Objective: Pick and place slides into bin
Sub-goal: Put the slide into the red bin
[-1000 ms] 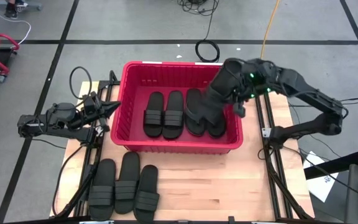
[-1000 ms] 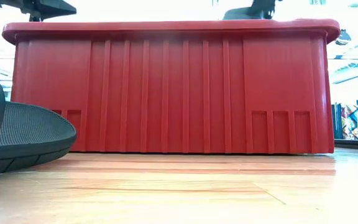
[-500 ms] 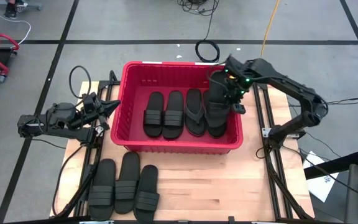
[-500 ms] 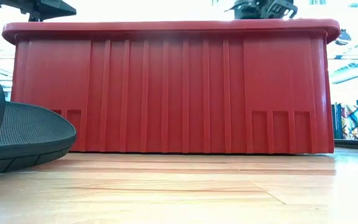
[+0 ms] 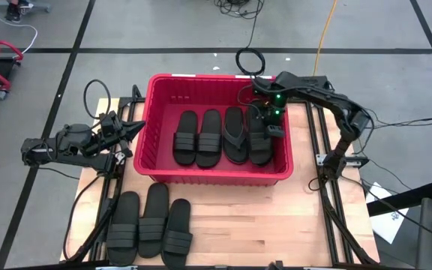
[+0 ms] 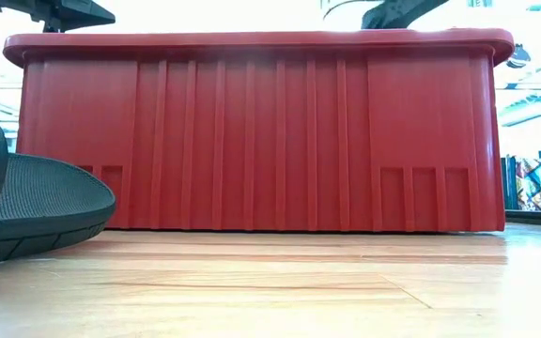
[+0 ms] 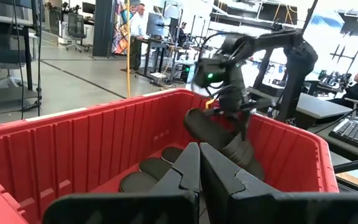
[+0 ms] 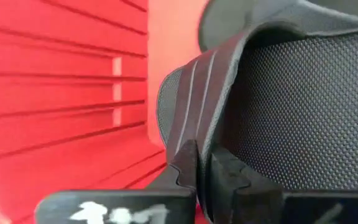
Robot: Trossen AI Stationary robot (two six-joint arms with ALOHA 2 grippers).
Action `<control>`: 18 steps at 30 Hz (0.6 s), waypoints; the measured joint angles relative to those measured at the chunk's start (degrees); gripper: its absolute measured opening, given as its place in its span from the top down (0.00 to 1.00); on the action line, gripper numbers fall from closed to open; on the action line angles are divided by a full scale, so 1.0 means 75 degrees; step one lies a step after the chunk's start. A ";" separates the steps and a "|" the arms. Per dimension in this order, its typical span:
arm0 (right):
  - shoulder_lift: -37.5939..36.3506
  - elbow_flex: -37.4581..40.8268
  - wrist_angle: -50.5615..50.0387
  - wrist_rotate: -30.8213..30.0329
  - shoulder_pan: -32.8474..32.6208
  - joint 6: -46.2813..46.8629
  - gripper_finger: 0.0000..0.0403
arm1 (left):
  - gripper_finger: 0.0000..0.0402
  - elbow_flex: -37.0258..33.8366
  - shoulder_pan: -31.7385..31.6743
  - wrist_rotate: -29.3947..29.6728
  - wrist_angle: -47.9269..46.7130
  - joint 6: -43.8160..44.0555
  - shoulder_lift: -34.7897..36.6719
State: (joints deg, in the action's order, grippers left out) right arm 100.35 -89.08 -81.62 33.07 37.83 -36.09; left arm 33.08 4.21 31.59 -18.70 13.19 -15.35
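The red bin (image 5: 163, 120) stands mid-table. In it lie two black band slides (image 5: 198, 139) and a thong sandal (image 5: 235, 136). My right gripper (image 5: 265, 121) reaches down into the bin's right side and is shut on another black slide (image 5: 259, 148), also seen in the left wrist view (image 7: 219, 132). My left gripper (image 5: 139, 129) waits shut and empty just outside the bin's left wall. Three more slides (image 5: 153, 219) lie soles down on the table's near left. My right gripper pinches the ribbed band strap (image 8: 197, 118) of the slide at its edge between the two fingers. The fingers come from above, pointing down into the bin. The slide sits tilted below the gripper, its lower end (image 7: 246, 160) down beside the thong sandal by the bin's right wall.
The footwear in the bin reaches nearly to its far wall. The low view shows the bin's near wall (image 6: 252, 131) and one slide's end (image 6: 36, 207) on the wood. Cables (image 5: 252, 60) lie on the floor beyond the table. People stand in the room behind.
My right gripper has gone down into the bin's right side with the slide, the arm folding lower toward the far rim. The slide has come down beside the thong sandal.
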 joint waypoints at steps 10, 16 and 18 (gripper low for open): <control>0.0483 0.0000 0.0212 -0.0002 0.0293 -0.0104 0.99 | 0.98 0.0000 0.0000 -0.0009 -0.0364 0.0006 0.0000; 0.0616 0.0000 0.0266 -0.0233 0.0469 -0.0039 0.99 | 0.98 0.0000 0.0002 -0.0012 -0.0358 0.0100 0.0000; 0.0597 0.0000 0.0353 -0.0648 0.0466 0.0083 0.97 | 0.98 0.0000 0.0001 -0.0012 -0.0358 0.0114 -0.0003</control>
State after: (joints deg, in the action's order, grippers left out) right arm 104.82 -89.08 -78.97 28.21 41.32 -35.46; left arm 33.08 4.22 31.51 -21.39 14.04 -15.38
